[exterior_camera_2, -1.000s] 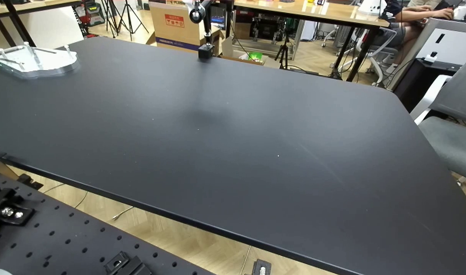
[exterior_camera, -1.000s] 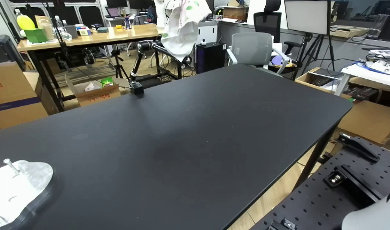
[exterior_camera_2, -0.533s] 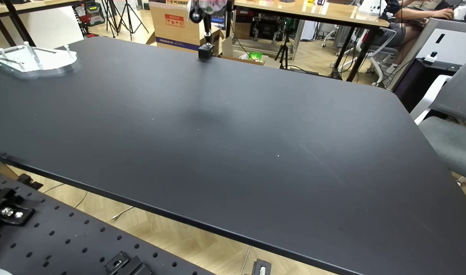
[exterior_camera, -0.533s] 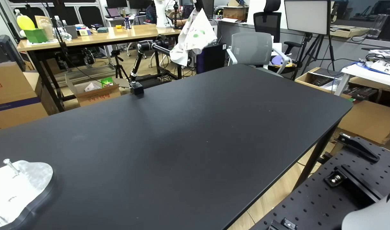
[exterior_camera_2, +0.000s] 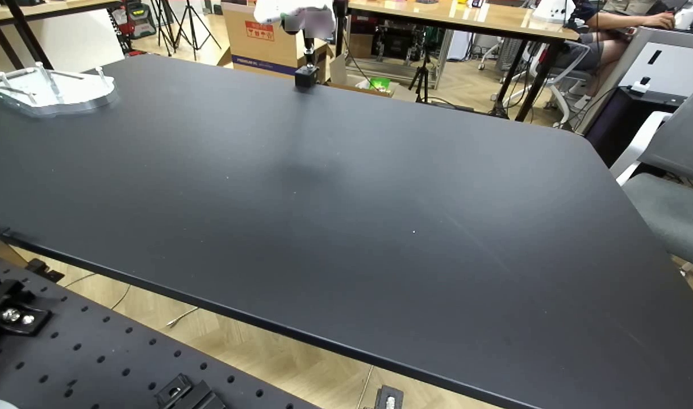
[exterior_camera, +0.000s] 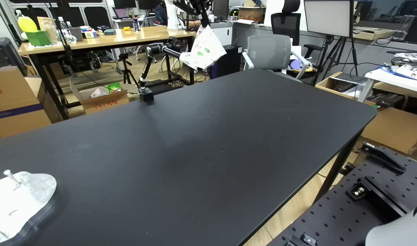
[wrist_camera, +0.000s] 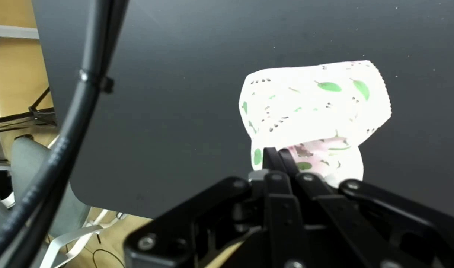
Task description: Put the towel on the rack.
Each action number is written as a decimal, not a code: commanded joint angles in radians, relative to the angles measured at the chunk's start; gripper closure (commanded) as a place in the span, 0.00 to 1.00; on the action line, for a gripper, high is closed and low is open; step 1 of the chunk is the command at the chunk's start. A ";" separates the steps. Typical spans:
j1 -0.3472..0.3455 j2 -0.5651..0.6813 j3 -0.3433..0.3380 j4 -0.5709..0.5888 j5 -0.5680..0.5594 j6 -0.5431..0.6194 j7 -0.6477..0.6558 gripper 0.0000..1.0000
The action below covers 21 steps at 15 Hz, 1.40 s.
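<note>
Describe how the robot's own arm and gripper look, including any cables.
The black Robotiq gripper has jointed links, round silver screws and two slim black fingers. A thick black cable carries pale, blurred print and a small dark tie. In an exterior view, the rounded pale grey shell in the lower right corner is probably the arm's.

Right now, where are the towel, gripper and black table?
Towel (exterior_camera: 207, 46), in an exterior view: middle of the hanging cloth.
Gripper (wrist_camera: 278, 153), wrist view: between fingertips.
Black table (exterior_camera_2: 380, 227), in an exterior view: top surface.
</note>
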 commanded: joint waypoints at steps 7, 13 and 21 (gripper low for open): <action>0.050 0.041 0.011 0.113 0.021 -0.024 0.001 1.00; 0.053 0.094 0.005 0.098 0.039 0.021 -0.013 1.00; 0.049 0.118 -0.012 0.080 0.052 0.048 -0.018 1.00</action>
